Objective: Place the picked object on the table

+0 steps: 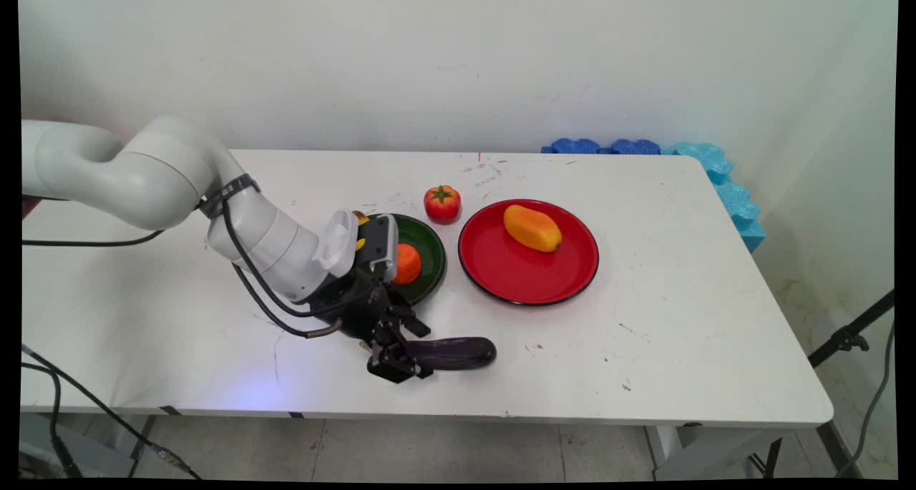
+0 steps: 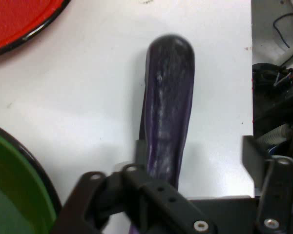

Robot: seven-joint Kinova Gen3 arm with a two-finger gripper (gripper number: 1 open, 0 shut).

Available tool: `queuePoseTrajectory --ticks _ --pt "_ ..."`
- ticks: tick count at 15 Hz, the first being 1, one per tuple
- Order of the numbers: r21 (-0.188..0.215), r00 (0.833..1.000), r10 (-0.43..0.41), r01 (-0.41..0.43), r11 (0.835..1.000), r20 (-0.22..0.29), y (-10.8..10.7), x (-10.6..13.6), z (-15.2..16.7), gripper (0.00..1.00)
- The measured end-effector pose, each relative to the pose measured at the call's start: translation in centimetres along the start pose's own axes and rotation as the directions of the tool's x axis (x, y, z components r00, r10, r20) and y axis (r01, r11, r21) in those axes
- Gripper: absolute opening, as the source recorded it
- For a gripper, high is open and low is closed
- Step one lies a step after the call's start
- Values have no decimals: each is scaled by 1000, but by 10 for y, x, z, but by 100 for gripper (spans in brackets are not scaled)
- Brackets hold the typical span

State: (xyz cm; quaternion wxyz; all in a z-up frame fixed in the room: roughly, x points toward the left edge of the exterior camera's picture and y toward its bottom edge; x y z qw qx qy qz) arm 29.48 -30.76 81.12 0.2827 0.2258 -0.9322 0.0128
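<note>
A dark purple eggplant (image 1: 454,353) lies on the white table near its front edge, pointing right. My gripper (image 1: 401,361) is down at the eggplant's left end. In the hand view the eggplant (image 2: 168,107) runs up between the two fingers, with the gripper (image 2: 193,146) open. One finger (image 2: 140,148) is against the eggplant's side; the other finger (image 2: 254,151) stands well apart from it.
A green plate (image 1: 432,250) holding an orange fruit (image 1: 408,263) sits just behind my hand, partly hidden by the wrist. A red tomato (image 1: 442,203) and a red plate (image 1: 501,279) with an orange-yellow mango (image 1: 532,227) lie further back right. Blue foam pieces (image 1: 715,168) line the far right corner.
</note>
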Motion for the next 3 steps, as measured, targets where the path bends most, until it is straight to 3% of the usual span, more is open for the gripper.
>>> queuePoseTrajectory --ticks 3 --pt "-3 1000 1 -1 1000 -13 1 4 -2 100"
